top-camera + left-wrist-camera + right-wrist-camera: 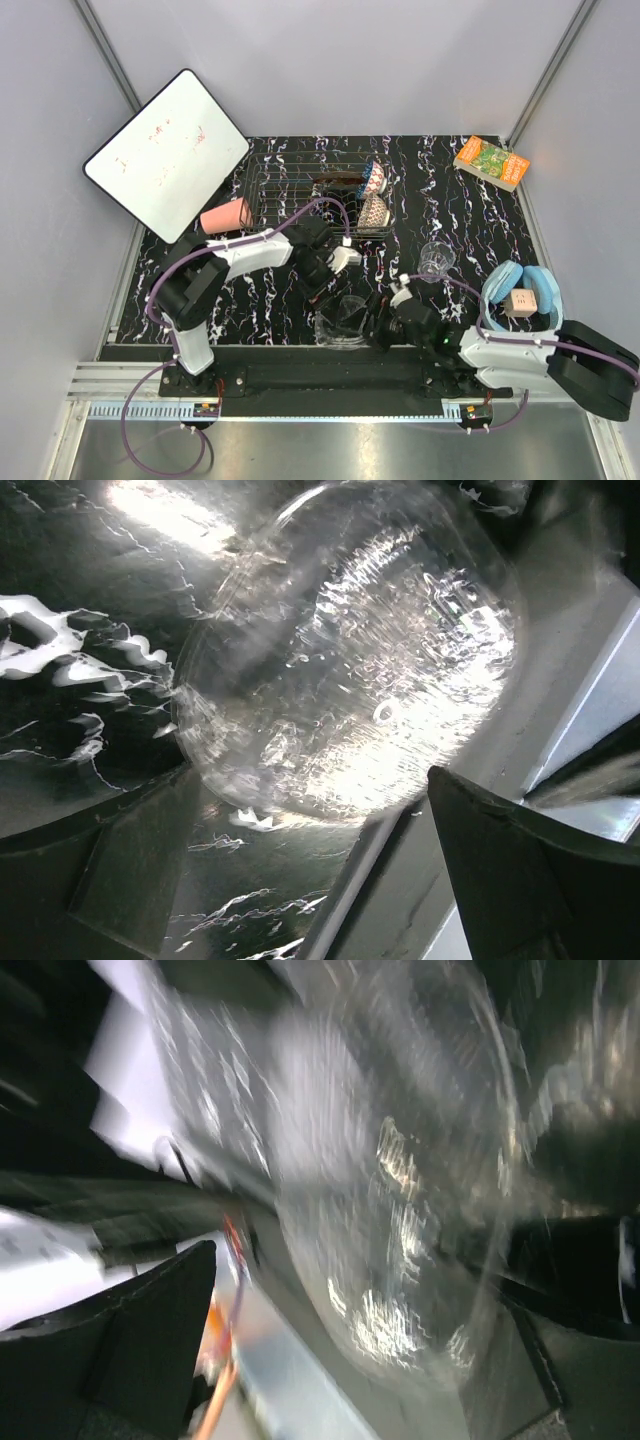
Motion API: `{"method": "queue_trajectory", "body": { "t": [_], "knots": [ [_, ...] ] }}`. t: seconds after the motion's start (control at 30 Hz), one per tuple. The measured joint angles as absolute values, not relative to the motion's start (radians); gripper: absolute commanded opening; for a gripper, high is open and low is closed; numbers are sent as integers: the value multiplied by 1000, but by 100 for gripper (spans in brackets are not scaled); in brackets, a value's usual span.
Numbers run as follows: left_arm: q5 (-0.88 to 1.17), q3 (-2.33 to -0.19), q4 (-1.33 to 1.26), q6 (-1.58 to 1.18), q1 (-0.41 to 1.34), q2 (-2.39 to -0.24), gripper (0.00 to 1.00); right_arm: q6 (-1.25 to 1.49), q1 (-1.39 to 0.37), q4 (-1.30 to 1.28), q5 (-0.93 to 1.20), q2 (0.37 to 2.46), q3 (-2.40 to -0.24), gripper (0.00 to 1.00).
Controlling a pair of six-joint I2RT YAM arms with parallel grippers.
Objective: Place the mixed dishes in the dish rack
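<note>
Three of the six dishes are seen inside the dish rack [290,195], beyond the left pincer [320,285]: a blue patterned bowl [375,178] and a beige patterned bowl [373,212] at its right end, and what appears to be the red floral plate [335,181], stood on edge near the middle. About half of the loading is judged done.

Three dishes are left on the table [260,300]. One clear glass bowl [340,328] is found between the two pincers, just ahead of the left one and just to the left of the right pincer [385,325]. One small clear glass [437,258] stands upright beyond the right pincer, apart from it. One pink plastic cup [227,215] lies on its side well to the left of the left pincer, just outside the rack's left wall.

Both pincers are held wide apart, with nothing clamped. In each wrist view the glass bowl fills the space ahead of the spread fingers. The right wrist view is blurred, so contact there cannot be told. The bowl is judged to be the dish in hand.

Also counted: one white board [165,148], one green-orange book [490,162], one pair of blue headphones [522,292].
</note>
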State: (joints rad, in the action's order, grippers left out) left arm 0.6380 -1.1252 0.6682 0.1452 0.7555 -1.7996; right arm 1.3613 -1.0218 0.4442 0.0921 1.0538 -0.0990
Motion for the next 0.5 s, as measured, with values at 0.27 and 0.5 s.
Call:
{"method": "queue_trajectory", "body": {
  "t": [0.27,0.5],
  "knots": [
    [684,-1120,693,164,799,-1810,99,1272,-1054,620,-88,1090,-90,89],
    [662,-1123,716,178,786,-1809,99,1271,-1062,841,-65,1219,-90,18]
  ]
}}
